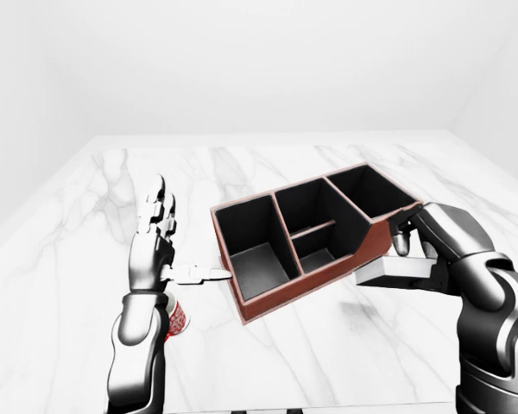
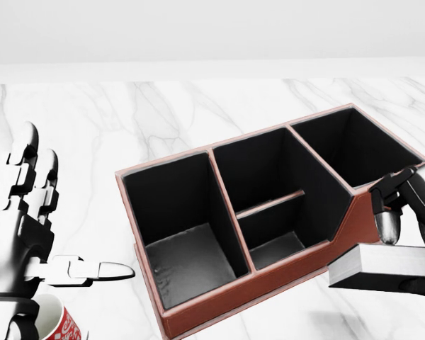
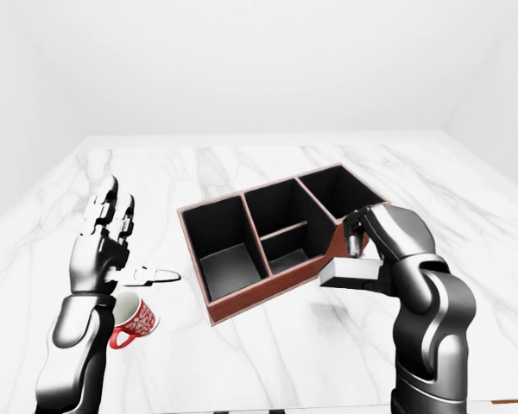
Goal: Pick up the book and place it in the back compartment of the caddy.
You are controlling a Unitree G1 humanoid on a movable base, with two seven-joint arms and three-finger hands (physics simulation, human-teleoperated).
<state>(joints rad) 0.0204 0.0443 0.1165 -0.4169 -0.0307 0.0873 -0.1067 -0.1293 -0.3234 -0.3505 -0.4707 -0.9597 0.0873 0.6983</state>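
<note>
Head view: right hand (image 2: 404, 212) clenched on book (image 2: 379, 262) w/ left hand (image 2: 28, 219) spread open, book's low beside caddy (image 2: 269, 212), prob clips the wall.

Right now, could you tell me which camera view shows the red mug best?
The right-eye view: the whole mug shows beneath the left hand. The left-eye view hides most behind the forearm; the head view crops it at the bottom edge.

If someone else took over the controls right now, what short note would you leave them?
Right hand: closed round the book, held off the marble table beside the caddy's right end.
Left hand: open, empty, above a red mug.
Done: book picked up.
Left: carry it over the caddy and lower it into the back compartment; all compartments look empty.
</note>
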